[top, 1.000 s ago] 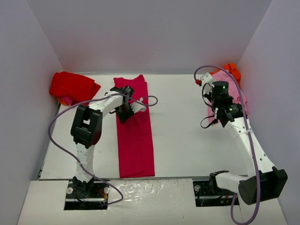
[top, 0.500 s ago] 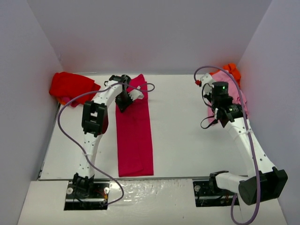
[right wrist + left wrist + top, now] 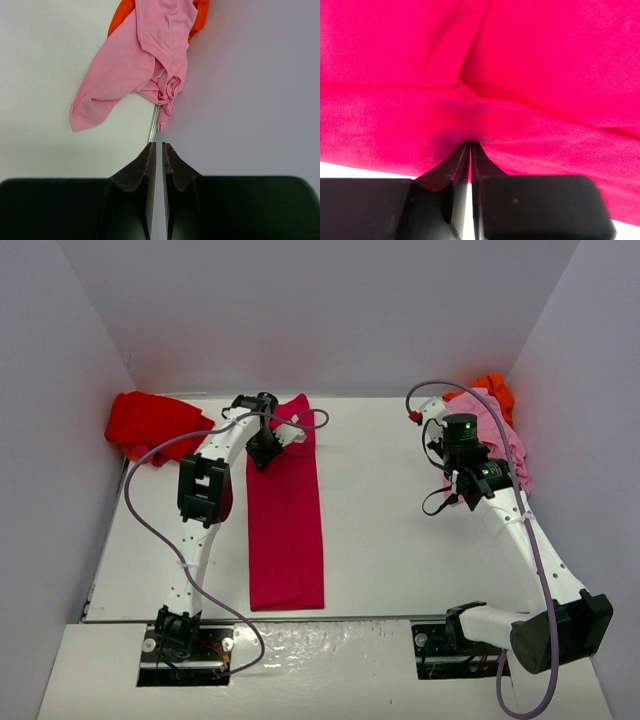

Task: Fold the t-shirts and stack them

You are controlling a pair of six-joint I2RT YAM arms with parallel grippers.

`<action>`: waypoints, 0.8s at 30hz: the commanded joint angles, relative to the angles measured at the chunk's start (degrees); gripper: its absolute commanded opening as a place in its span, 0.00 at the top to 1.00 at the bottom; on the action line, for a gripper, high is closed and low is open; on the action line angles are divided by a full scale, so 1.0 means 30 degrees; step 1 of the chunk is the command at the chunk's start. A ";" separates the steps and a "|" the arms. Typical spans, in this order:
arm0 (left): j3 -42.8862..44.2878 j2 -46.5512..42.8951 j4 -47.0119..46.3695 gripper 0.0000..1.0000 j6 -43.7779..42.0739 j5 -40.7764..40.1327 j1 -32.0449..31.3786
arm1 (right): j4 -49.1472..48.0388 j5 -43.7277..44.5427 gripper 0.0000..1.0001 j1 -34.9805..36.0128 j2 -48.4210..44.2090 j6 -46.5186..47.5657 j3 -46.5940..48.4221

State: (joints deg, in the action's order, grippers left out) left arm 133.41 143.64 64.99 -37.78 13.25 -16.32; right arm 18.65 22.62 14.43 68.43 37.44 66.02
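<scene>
The crimson-magenta t-shirt (image 3: 288, 520) lies as a long folded strip down the table's left half. My left gripper (image 3: 262, 452) is at its far end, shut on a pinch of the cloth (image 3: 470, 115), which fills the left wrist view. The bright red t-shirt (image 3: 150, 423) lies bunched in the far left corner. The pale pink t-shirt (image 3: 498, 435) lies crumpled on the orange one (image 3: 493, 389) in the far right corner; both show in the right wrist view, pink (image 3: 145, 65) over orange (image 3: 121, 15). My right gripper (image 3: 159, 146) is shut and empty, just short of the pink shirt.
White walls enclose the table on the left, back and right. The right wall (image 3: 250, 75) meets the table along a metal edge strip (image 3: 153, 125) right by the pink shirt. A purple cable loops along each arm.
My left gripper has moved toward the far end of the crimson-magenta shirt, dragging the strip a little farther back. My right gripper has shifted slightly left and away from the wall.
</scene>
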 commanded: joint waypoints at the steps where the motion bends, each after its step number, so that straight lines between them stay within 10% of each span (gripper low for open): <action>1: -0.1474 -0.2843 -0.3163 0.87 0.0281 -0.0850 0.0095 | -0.0576 0.0928 0.88 0.0230 0.0274 -0.0247 0.0647; 4: -0.1907 -0.4653 -0.4313 0.50 0.0747 -0.1231 0.0136 | -0.0597 0.0910 0.85 0.0230 0.0564 -0.0215 0.0753; 10: -0.3409 -0.8077 -0.3901 0.48 0.1001 -0.0502 -0.0258 | -0.2164 0.0994 0.82 -0.0259 0.0911 0.0087 0.1043; 13: -0.7165 -1.0916 -0.4591 0.44 0.0563 -0.0217 -0.0746 | -0.2712 0.0915 0.67 -0.0388 0.1475 0.0235 0.1141; 24: -2.1599 -2.1557 -0.4203 0.42 -0.0414 -0.1259 -0.6198 | -0.3248 -0.1369 0.60 -0.1606 0.3937 -0.1467 0.1161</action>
State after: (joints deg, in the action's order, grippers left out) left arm 77.70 86.16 51.20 -37.96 12.17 -29.65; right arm 12.34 21.80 11.19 79.79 36.53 67.64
